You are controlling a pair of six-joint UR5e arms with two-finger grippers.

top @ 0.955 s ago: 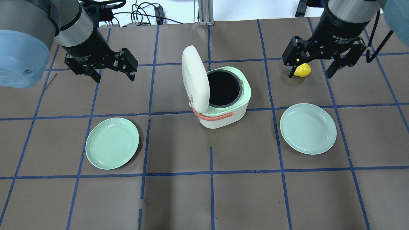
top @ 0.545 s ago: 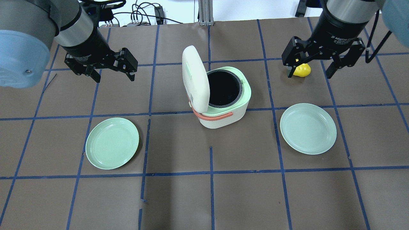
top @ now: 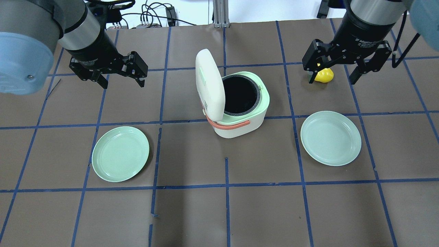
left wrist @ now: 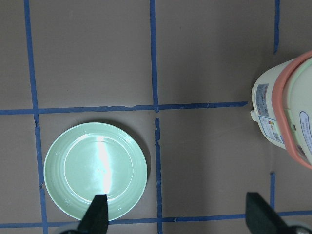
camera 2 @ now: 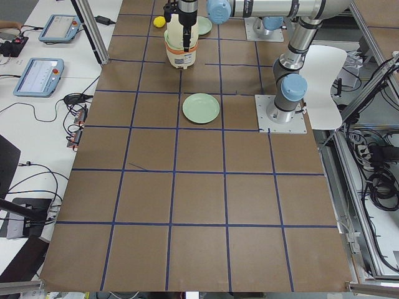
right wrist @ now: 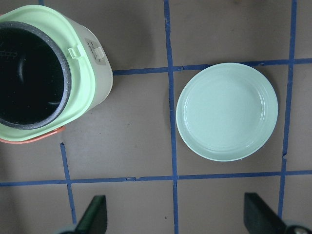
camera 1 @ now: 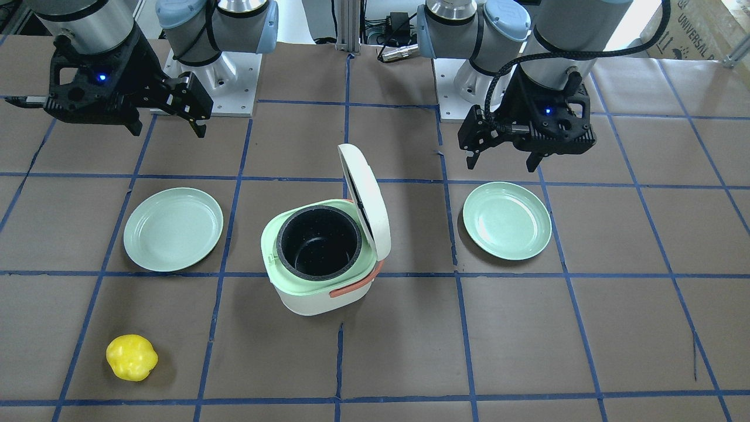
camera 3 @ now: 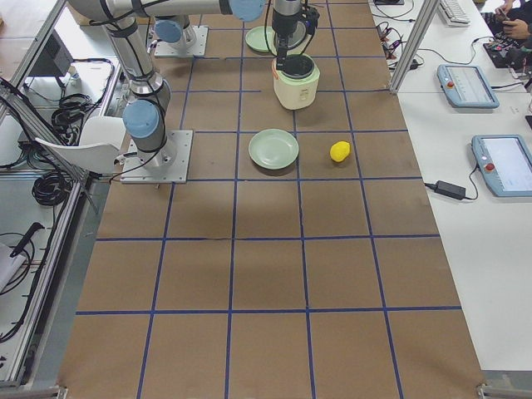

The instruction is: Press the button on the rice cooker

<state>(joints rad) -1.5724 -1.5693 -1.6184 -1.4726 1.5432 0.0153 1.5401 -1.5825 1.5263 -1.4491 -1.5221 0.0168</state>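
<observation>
Standing near the middle of the surface (top: 226,212), one rice cooker (top: 240,129): white body, mint rim, orange-red handle (top: 229,125) lying low across the side nearest the robot

- Lid (top: 209,84): hinged up on the cooker's left side, nearly upright, leaving the black inner pot (top: 240,94) exposed and seemingly empty. I judge an upright lid means the release has probably been pressed already.
- Latch tab (right wrist: 74,51): small green piece on the rim opposite the hinge. Whether this is the button itself, I cannot tell.
- Left claw (top: 122,82): fingers spread wide, holding nothing, hanging above bare surface well apart from the cooker, past the lid side. Likely parked clear so the lid can swing.
- Right claw (camera 1: 168,130): likewise wide open and empty, held high and well away on the latch side.
- Left plate (top: 120,153): mint green, empty, toward the robot from the left claw.
- Right plate (top: 331,138): matching, empty, on the cooker's other side.
- Yellow lumpy item (camera 1: 132,356): lying alone on the far right part of the surface, beyond the right plate, no part in the pressing
</observation>
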